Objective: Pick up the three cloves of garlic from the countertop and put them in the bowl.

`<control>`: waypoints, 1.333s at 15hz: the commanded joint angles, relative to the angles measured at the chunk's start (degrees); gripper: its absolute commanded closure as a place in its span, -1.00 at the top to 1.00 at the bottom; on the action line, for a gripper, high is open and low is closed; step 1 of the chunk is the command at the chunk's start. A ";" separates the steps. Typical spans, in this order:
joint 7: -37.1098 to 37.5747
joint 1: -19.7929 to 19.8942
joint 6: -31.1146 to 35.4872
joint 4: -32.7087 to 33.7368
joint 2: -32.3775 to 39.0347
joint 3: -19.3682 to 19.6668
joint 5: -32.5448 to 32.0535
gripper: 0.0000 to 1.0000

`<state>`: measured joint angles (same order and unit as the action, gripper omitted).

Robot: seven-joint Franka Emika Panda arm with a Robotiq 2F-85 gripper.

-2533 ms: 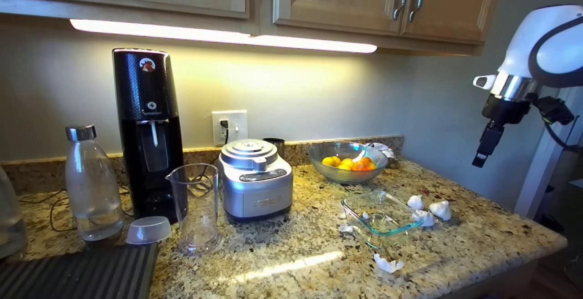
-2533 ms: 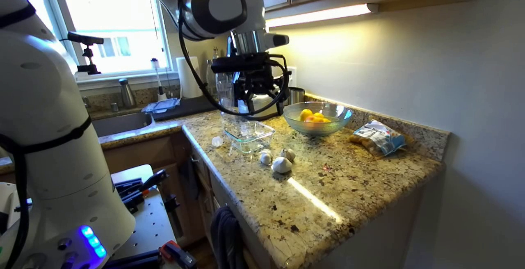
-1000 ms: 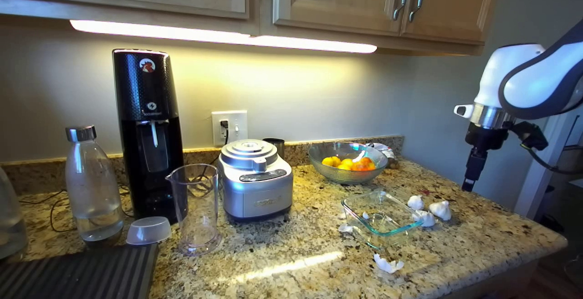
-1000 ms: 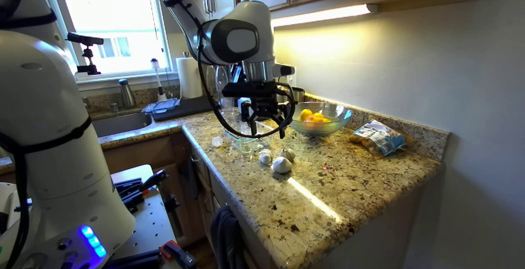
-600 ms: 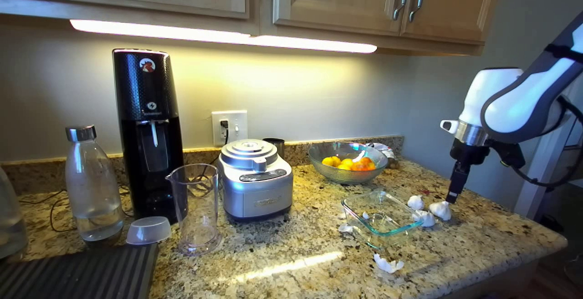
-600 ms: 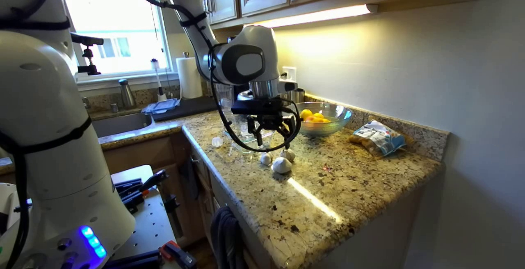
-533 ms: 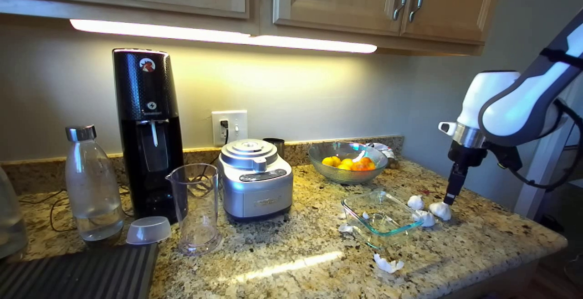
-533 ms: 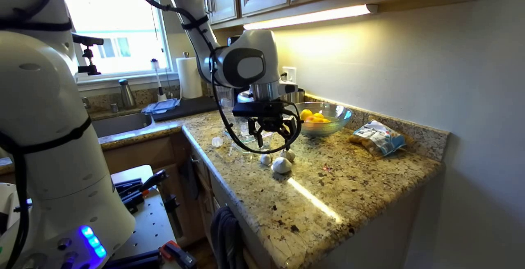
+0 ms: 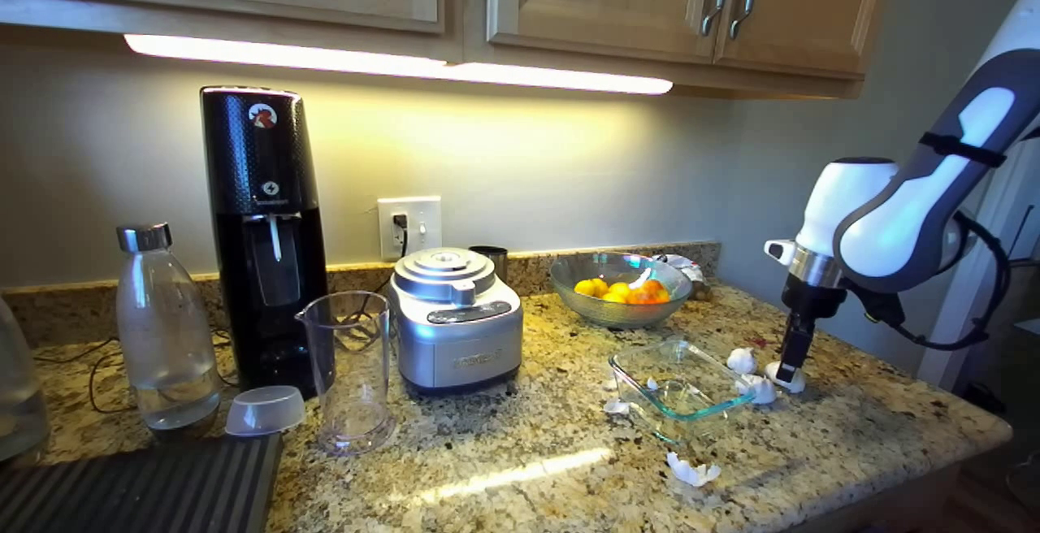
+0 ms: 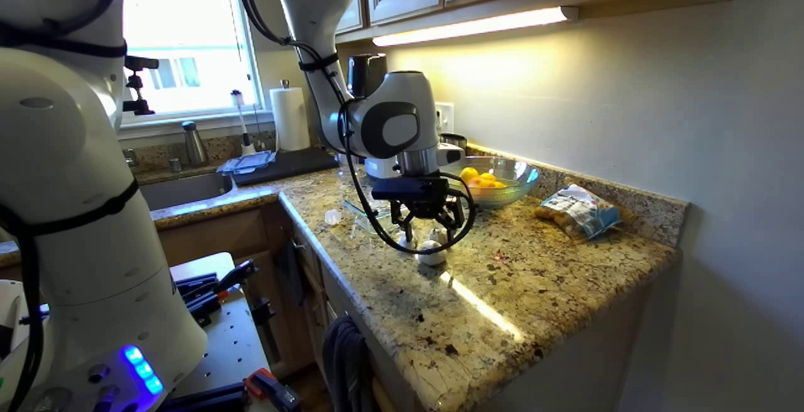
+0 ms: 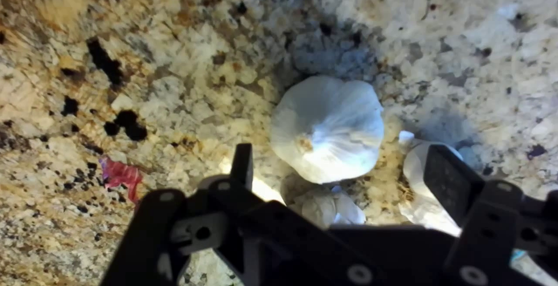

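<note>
One garlic bulb (image 11: 327,129), twelve o'clock from the just-lowered gripper (image 11: 341,165) in wrist view; jaws apart, contact unclear, grasp likely next.

In an exterior view, three garlic bulbs (image 9: 760,389) lie on the counter (image 9: 877,435) right of the bowl (image 9: 691,416); behind it stands the fruit bowl (image 9: 609,316).

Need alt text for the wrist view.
Whitish garlic bulb near the centre, on speckled granite countertop, not yet gripped; the open gripper, at the bottom edge, is spread to either side of it. A second bulb lower down and a third bulb at right are partly hidden by the gripper; a red scrap lies at left.
</note>
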<state>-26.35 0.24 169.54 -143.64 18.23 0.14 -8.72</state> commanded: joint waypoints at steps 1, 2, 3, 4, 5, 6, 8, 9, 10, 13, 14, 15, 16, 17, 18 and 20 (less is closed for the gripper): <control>0.10 2.63 1.43 1.37 2.50 -1.22 -2.20 1.00; 0.10 2.90 1.35 1.67 3.00 -1.36 -2.43 1.00; 0.17 3.05 1.34 1.93 3.48 -1.41 -2.68 0.99; 0.15 3.21 1.26 2.10 3.82 -1.51 -2.83 0.87; 0.07 3.40 1.21 2.26 4.13 -1.65 -2.99 0.53; -0.12 3.73 1.16 2.28 4.35 -1.98 -2.98 0.37; -0.19 4.05 1.09 2.28 4.55 -2.22 -3.11 0.09; -0.35 4.43 1.02 2.24 4.59 -2.60 -2.97 -0.04; -0.28 4.58 0.82 2.06 4.25 -2.68 -2.98 -0.16; 0.57 4.51 -1.27 1.67 2.65 -2.45 -2.71 -0.21; 0.85 4.44 -2.20 1.19 1.49 -2.29 -2.65 -0.21; 0.61 4.95 -2.81 0.80 0.52 -2.81 -2.22 -0.21; 0.86 4.77 -3.27 0.23 -0.85 -2.56 -2.34 -0.21; 0.80 4.85 -3.64 -0.43 -2.51 -2.76 -2.24 -0.21; 0.50 5.01 -3.99 -0.89 -3.94 -3.11 -1.99 -0.21; 0.56 4.28 -5.35 -1.73 -7.32 -3.18 -2.02 -0.21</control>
<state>-26.22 3.48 167.34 -141.30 18.88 -1.58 -10.50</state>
